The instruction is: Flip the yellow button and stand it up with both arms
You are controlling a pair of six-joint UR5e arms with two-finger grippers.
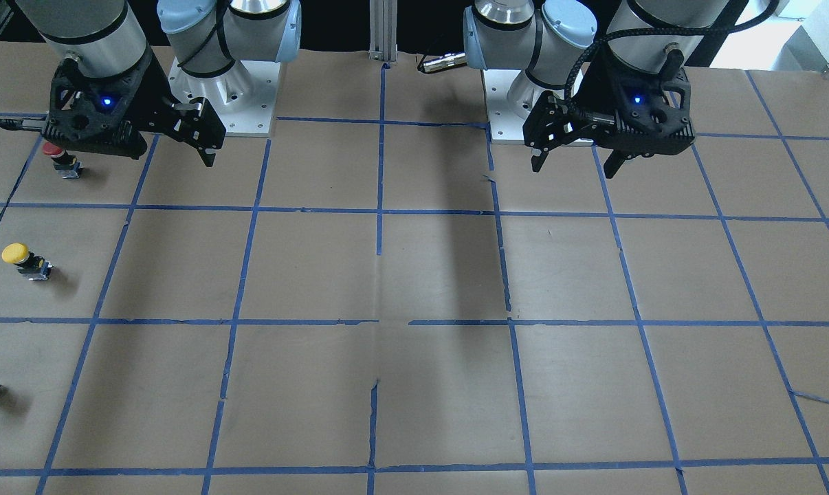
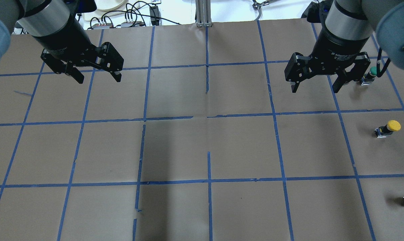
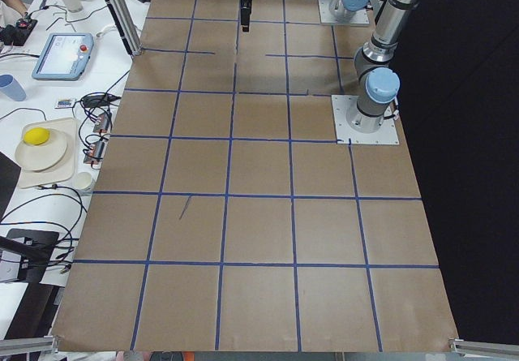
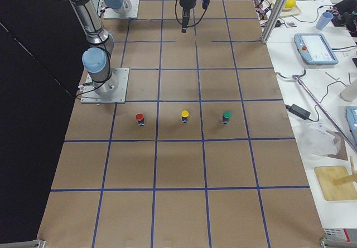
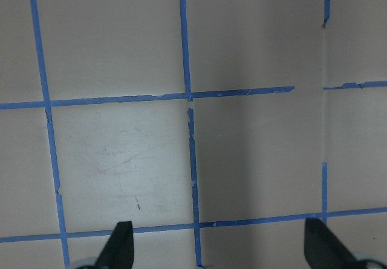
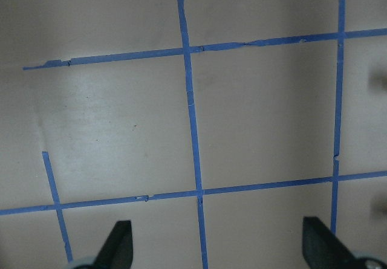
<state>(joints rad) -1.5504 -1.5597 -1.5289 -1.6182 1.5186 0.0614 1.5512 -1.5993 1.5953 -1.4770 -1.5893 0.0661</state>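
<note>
Both sides are empty-handed here, hanging over a table (image 2: 175, 150) covered in brown paper and gridded with blue tape (image 2: 242, 180). Going by the overhead view, up at the 10 o'clock corner the left gripper (image 2: 98, 79) has its fingers spread wide with nothing between them. Its wrist cam agrees: two black fingertips (image 5: 121, 248) poke in at the bottom corners with only paper and tape in the gap. Across at about 2 o'clock the right gripper (image 2: 316, 89) is spread just as wide and also holds nothing. Same story from its own wrist cam, fingertips (image 6: 119, 245) far apart over the grid. Between 2 and 3 o'clock from that gripper there's a green button (image 2: 373, 71). It's near the gripper's outer finger in the picture, but I can't tell how much height separates them. The yellow button (image 2: 388, 128) is at roughly 4 o'clock from the right gripper, well apart from it, inside a grid square by the view's 3 o'clock edge, nothing touching it. From the right-side camera it looks like it's standing cap up, with a red button (image 4: 139, 117) at its 9 o'clock and the green one at its 3 o'clock. All three sit in one row, each in its own square.
</note>
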